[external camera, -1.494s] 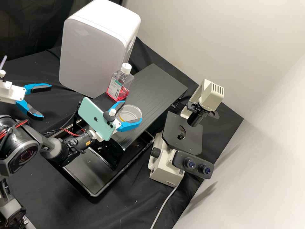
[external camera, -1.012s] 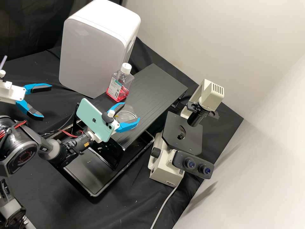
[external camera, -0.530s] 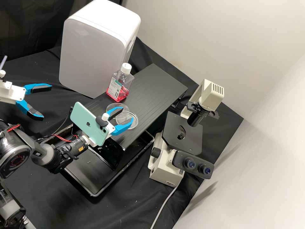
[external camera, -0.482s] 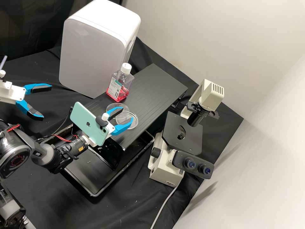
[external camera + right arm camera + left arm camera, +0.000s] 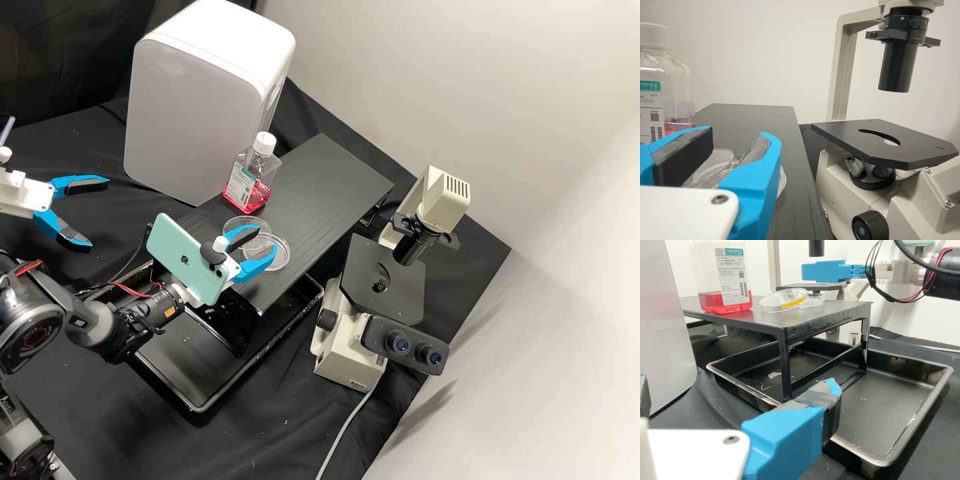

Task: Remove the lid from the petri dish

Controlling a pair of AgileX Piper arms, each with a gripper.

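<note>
One clear lid (image 5: 754,148) sits tilted between the two blue fingers of the right tool (image 5: 265,241), which is closed narrowly on the lid's rim and holds it. The lid is shifted a little toward the left of the high view from the petri dish (image 5: 280,252); whether its low edge touches the dish I cannot tell. The dish lies near the front end of a raised black shelf (image 5: 320,180), at the middle of the high view. A flask of red liquid (image 5: 248,177) stands upright farther back on the same shelf. A shallow black tray (image 5: 200,380) lies under the shelf. A microscope (image 5: 393,287) stands to the right, and a white box (image 5: 200,93) at upper left. The left tool (image 5: 90,210) hangs at the left edge over the black desk (image 5: 100,133), its fingers spread wide and holding nothing, well apart from the dish.
</note>
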